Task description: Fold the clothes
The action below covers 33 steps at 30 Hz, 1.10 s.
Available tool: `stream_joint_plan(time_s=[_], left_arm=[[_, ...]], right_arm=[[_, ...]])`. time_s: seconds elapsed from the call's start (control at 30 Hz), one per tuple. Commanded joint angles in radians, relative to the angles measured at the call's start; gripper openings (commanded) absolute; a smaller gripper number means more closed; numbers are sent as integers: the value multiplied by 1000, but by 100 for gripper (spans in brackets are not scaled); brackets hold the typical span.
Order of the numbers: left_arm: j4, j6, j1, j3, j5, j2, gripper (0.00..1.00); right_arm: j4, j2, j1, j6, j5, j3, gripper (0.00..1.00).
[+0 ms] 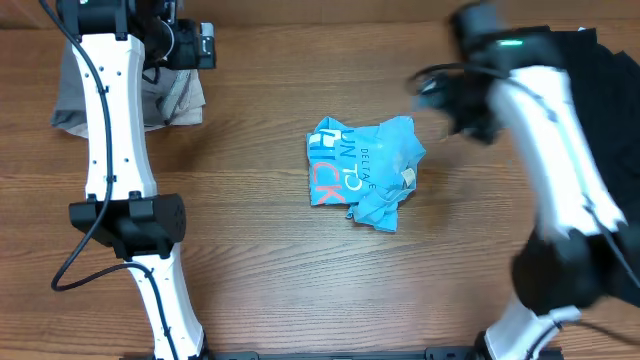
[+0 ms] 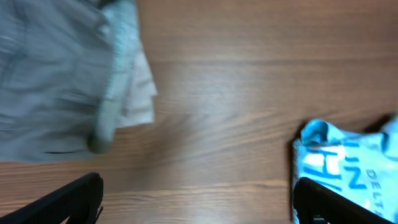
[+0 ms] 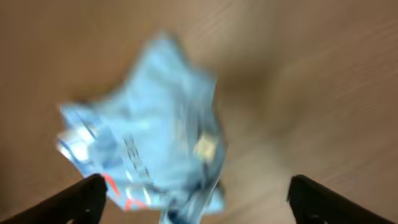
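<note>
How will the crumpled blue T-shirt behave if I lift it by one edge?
Likely floppy: the blue T-shirt lies crumpled, so it should unfurl and dangle. Probably light, thin cloth; pushed, it may bunch rather than slide.

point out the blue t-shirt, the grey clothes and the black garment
blue t-shirt (image 1: 362,172), overhead view, its crumpled middle by the lettering
grey clothes (image 2: 50,81), left wrist view, the broad grey fabric
black garment (image 1: 612,70), overhead view, its visible part at the top right corner
</note>
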<state>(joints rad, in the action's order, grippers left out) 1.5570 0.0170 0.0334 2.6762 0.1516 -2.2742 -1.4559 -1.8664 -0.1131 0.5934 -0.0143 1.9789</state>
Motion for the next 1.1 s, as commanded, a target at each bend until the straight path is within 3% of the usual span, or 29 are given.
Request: stream_joint_plan(time_s=[0.0,0.17,0.37,0.73,1.07], left_arm=[[1,-25,-69,-99,95,5,100],[-111,-41,-247,-338,141,5,98],[-126,-62,-398,-419,131,5,99],[-197,-64,-465,-570,208,5,100],[-334,-138,-500,-750,264,5,100]], right_arm=[[39,30,127,-158,72,12,100],[105,21,207,-183,154,5,100],[111,21,217,-183,94,5,100],[101,21,341,-229,121,5,100],[96,20,352,-254,67,4,100]])
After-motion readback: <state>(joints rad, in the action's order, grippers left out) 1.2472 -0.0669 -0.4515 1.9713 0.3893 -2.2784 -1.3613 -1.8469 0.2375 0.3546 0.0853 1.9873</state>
